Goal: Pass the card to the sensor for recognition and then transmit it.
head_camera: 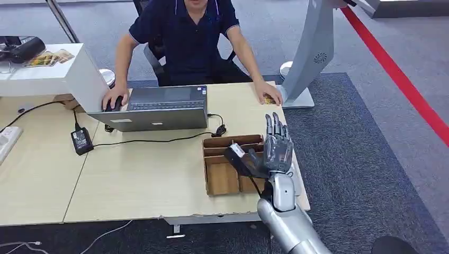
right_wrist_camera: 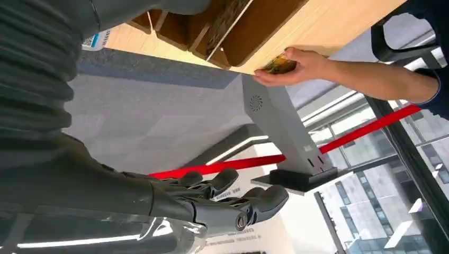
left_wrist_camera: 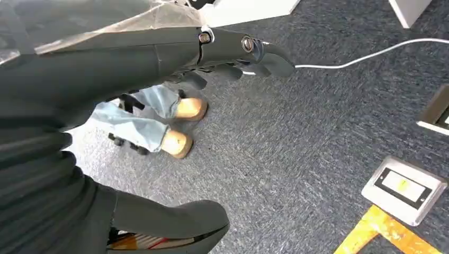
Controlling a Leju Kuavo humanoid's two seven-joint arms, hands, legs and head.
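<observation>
The right hand is hovering over the cardboard divider box, its fingers spread and grasping nothing; a person's hand is covering the card on the tabletop beside the grey sensor stand; the left hand is hanging above carpet, fingers released.

wooden table on grey carpet

on it: open laptop, black power adapter with cable, brown compartment box near right edge, white power strip at left, person's hands.

Person's hand before sensor stand
</observation>
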